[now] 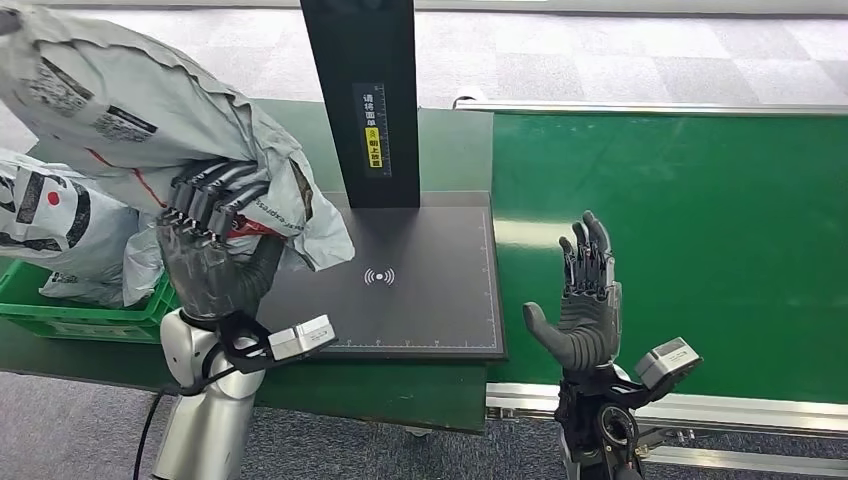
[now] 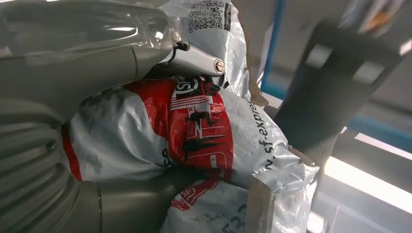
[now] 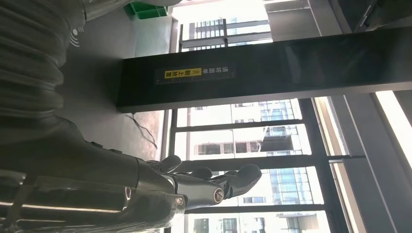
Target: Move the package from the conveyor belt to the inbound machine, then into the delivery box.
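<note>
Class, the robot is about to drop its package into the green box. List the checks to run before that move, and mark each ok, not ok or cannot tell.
1. Left hand grips the grey package: ok.
2. Package lifted off the scanner pad: ok.
3. Package fully over the green box: not ok, partly over the pad.
4. Room left in the box beside the parcel inside: cannot tell.
5. Right hand open, away from the box: ok.

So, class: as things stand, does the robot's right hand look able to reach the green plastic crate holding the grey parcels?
Probably not. The green plastic crate sits beyond the left hand, which holds a grey plastic mail bag, and the scanner pad also lies between. The right hand hovers open over the green conveyor belt.
</note>
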`<move>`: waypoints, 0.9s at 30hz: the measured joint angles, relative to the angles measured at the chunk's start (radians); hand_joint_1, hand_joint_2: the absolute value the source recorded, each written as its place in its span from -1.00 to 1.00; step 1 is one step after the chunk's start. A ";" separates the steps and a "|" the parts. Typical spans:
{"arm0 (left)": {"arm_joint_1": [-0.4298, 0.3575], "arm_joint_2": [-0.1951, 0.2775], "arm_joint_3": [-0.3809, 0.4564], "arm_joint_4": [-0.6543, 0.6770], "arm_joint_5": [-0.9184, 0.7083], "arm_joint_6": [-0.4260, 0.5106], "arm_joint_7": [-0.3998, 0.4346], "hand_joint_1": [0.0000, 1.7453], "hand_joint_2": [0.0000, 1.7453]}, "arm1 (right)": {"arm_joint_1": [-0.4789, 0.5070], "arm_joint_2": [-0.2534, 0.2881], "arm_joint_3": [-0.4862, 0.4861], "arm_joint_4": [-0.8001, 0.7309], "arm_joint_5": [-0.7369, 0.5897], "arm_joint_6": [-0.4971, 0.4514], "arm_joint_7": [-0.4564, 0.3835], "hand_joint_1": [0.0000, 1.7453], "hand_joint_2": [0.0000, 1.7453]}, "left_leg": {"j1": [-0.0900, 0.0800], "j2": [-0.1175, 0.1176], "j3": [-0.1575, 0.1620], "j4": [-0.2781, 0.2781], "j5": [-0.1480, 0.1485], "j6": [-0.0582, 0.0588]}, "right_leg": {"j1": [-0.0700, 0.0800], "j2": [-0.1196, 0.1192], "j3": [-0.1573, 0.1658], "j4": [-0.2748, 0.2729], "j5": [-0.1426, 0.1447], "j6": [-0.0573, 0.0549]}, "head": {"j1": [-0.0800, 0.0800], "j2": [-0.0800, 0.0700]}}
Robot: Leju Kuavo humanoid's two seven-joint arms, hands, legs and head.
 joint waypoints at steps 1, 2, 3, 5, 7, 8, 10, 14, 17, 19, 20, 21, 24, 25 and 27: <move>-0.030 0.006 0.038 -0.016 -0.014 0.000 -0.001 1.00 1.00 | 0.008 -0.001 0.000 0.000 0.000 -0.002 -0.004 -1.00 1.00 | 0.000 0.000 0.000 0.000 0.000 0.000 | 0.000 0.000 0.000 0.000 0.000 0.000 | 0.000 0.000; -0.061 0.014 0.079 -0.024 -0.019 0.000 0.000 1.00 1.00 | 0.016 -0.002 -0.001 -0.001 -0.001 -0.003 -0.008 -1.00 1.00 | 0.000 0.000 0.000 0.000 0.000 0.000 | 0.000 0.000 0.000 0.000 0.000 0.000 | 0.000 0.000; -0.089 0.023 0.113 -0.029 -0.016 0.000 0.000 1.00 1.00 | 0.025 -0.003 -0.001 -0.002 0.000 -0.003 -0.011 -1.00 1.00 | 0.000 0.000 0.001 0.000 0.000 0.000 | 0.000 0.000 0.000 0.000 0.000 -0.001 | 0.000 0.000; -0.127 0.037 0.163 -0.031 -0.018 0.000 0.002 1.00 1.00 | 0.037 -0.005 -0.002 -0.004 0.000 -0.003 -0.013 -1.00 1.00 | 0.000 0.001 0.001 0.000 0.001 -0.001 | 0.000 0.001 0.000 0.000 0.001 -0.001 | 0.000 0.000; -0.157 0.042 0.201 -0.025 -0.048 -0.001 0.005 1.00 1.00 | 0.043 -0.006 -0.002 -0.006 0.000 -0.003 -0.013 -1.00 1.00 | 0.000 0.001 0.001 0.000 0.001 -0.001 | 0.000 0.000 0.000 0.000 0.001 -0.001 | 0.000 0.000; -0.174 0.044 0.219 -0.014 -0.070 -0.001 0.014 1.00 1.00 | 0.045 -0.007 -0.003 -0.009 0.001 -0.003 -0.013 -1.00 1.00 | 0.000 0.001 0.001 0.000 0.001 -0.001 | 0.000 0.000 0.000 0.000 0.001 -0.001 | 0.000 0.000; -0.221 0.056 0.245 0.032 -0.122 -0.001 0.079 1.00 1.00 | 0.050 -0.007 -0.004 -0.016 0.004 -0.003 -0.013 -1.00 1.00 | 0.000 0.001 0.001 0.000 0.001 0.000 | 0.000 0.000 0.000 0.000 0.001 -0.001 | 0.000 0.000; -0.373 0.124 0.229 0.226 -0.264 -0.035 0.430 1.00 1.00 | 0.068 -0.009 -0.016 -0.040 0.010 0.014 -0.004 -1.00 1.00 | 0.000 0.000 0.001 0.000 0.001 -0.001 | 0.000 0.000 0.000 0.000 0.001 -0.001 | 0.000 0.000; -0.501 0.175 0.186 0.396 -0.351 -0.152 0.698 1.00 1.00 | 0.093 -0.009 -0.033 -0.071 0.022 0.032 0.003 -1.00 1.00 | 0.000 0.000 0.001 0.000 0.002 -0.001 | 0.000 0.000 0.000 0.000 0.001 -0.001 | 0.000 0.000; -0.580 0.200 0.167 0.512 -0.393 -0.258 0.829 1.00 1.00 | 0.105 -0.009 -0.046 -0.088 0.033 0.045 0.007 -1.00 1.00 | 0.000 0.001 0.001 0.000 0.002 -0.001 | 0.000 0.001 0.000 0.000 0.001 -0.001 | 0.000 0.000; -0.617 0.210 0.162 0.572 -0.404 -0.312 0.884 1.00 1.00 | 0.109 -0.009 -0.052 -0.095 0.039 0.051 0.009 -1.00 1.00 | 0.000 0.002 0.001 0.000 0.002 -0.001 | 0.000 0.001 0.000 0.001 0.001 -0.001 | 0.000 0.000; -0.652 0.220 0.159 0.632 -0.410 -0.361 0.930 1.00 1.00 | 0.112 -0.008 -0.058 -0.101 0.044 0.058 0.011 -1.00 1.00 | 0.000 0.003 0.001 0.000 0.002 -0.001 | 0.000 0.002 -0.001 0.001 0.001 -0.001 | 0.000 0.000; -0.744 0.254 0.158 0.789 -0.420 -0.479 1.017 1.00 1.00 | 0.114 -0.008 -0.071 -0.107 0.055 0.071 0.015 -1.00 1.00 | 0.000 0.005 0.001 0.000 0.002 -0.001 | 0.000 0.005 -0.002 0.001 0.002 -0.001 | 0.000 0.000; -0.766 0.265 0.158 0.829 -0.423 -0.503 1.032 1.00 1.00 | 0.114 -0.008 -0.075 -0.107 0.057 0.073 0.015 -1.00 1.00 | 0.000 0.005 0.000 0.000 0.002 -0.001 | 0.000 0.005 -0.002 0.001 0.002 -0.001 | 0.000 0.000; -0.802 0.283 0.158 0.897 -0.428 -0.537 1.054 1.00 1.00 | 0.112 -0.008 -0.080 -0.107 0.059 0.075 0.017 -1.00 1.00 | 0.000 0.004 -0.001 0.000 0.002 -0.001 | 0.000 0.005 -0.003 0.001 0.001 -0.001 | 0.000 0.000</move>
